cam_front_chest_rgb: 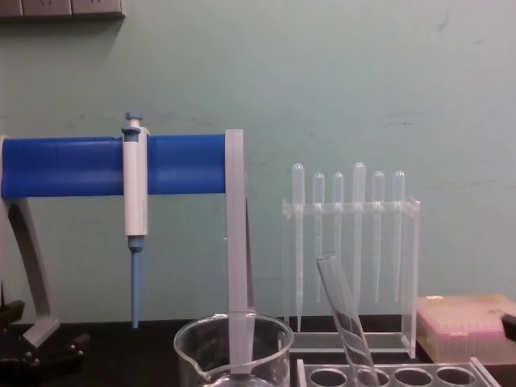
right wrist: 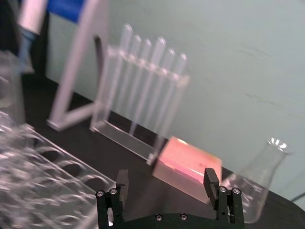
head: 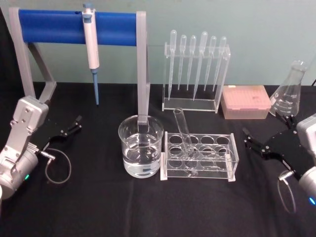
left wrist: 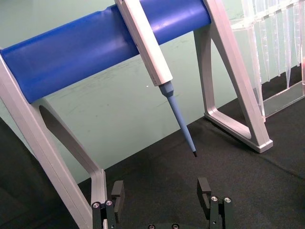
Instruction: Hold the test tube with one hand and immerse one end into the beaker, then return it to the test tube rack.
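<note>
The test tube [head: 183, 129] stands tilted in a clear rack [head: 200, 157], its open rim up; from the chest view the test tube [cam_front_chest_rgb: 344, 314] leans to the left. The beaker [head: 140, 146], holding clear liquid, sits just left of the rack, and its rim shows in the chest view [cam_front_chest_rgb: 234, 343]. My left gripper [head: 70, 126] rests open at the left of the table, well away from the beaker. My right gripper [head: 247, 138] is open at the right, a short way from the rack's end. Nothing lies between the fingers of the left gripper [left wrist: 161, 191] or the right gripper [right wrist: 167, 180].
A blue-barred stand [head: 74, 27] with a hanging micropipette [head: 91, 47] rises behind the beaker. A rack of plastic pipettes [head: 195, 74] stands at the back, with a pink tip box [head: 245, 101] and a conical flask [head: 289, 91] to its right. Black cloth covers the table.
</note>
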You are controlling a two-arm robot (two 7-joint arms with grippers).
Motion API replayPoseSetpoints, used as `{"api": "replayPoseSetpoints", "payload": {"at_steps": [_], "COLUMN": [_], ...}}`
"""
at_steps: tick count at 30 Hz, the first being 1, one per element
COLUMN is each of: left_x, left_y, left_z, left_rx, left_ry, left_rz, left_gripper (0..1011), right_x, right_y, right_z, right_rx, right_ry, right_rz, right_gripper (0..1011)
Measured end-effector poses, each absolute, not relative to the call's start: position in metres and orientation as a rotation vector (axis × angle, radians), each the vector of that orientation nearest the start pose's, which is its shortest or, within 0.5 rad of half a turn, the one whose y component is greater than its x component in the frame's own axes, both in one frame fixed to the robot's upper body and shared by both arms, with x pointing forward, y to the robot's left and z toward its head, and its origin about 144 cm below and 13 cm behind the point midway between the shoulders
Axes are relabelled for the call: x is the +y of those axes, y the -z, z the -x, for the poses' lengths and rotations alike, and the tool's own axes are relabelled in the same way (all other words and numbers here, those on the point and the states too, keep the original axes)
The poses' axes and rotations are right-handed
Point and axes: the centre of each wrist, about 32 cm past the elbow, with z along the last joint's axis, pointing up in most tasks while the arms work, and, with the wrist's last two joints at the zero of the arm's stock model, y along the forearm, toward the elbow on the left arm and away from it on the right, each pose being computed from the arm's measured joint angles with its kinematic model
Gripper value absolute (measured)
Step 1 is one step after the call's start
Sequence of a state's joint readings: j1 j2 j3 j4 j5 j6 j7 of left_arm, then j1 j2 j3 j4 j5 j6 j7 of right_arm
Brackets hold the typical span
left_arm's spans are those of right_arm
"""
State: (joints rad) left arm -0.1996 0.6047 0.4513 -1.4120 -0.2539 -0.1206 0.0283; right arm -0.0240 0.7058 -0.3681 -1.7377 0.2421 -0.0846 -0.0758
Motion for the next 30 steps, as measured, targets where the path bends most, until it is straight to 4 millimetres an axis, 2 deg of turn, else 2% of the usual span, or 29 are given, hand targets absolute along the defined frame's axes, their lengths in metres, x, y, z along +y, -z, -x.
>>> {"api": "replayPoseSetpoints", "payload": {"at_steps": [4,8,12,19,28,30], "left_x": [0.310,0.310,0.310,0.310,0.310,0.310], "left_y": [-1.140,-1.140,-1.140,-1.140,-1.140,-1.140], "left_z": [-0.489,-0.489,-0.489,-0.489,-0.489,-0.489], "left_rx": [-0.285,-0.285,-0.285,-0.285,-0.285,-0.285], "left_ry": [-1.248,-1.248,-1.248,-1.248,-1.248,-1.248], "left_rz": [-0.304,-0.304,-0.304,-0.304,-0.304,-0.304], "left_gripper": [1000,1000,1000,1000,1000,1000], "right_x": [-0.287,-0.274,-0.259,-0.242,-0.234,-0.234], "right_y": [-1.183,-1.190,-1.196,-1.203,-1.216,-1.218], "right_z": [-0.419,-0.424,-0.440,-0.470,-0.497,-0.501], "right_rx": [-0.306,-0.254,-0.201,-0.159,-0.144,-0.134], "right_ry": [1.108,0.987,0.853,0.751,0.687,0.675], "right_rz": [0.204,0.160,0.157,0.224,0.307,0.313], "right_gripper": [1002,1002,1002,1002,1002,969]}}
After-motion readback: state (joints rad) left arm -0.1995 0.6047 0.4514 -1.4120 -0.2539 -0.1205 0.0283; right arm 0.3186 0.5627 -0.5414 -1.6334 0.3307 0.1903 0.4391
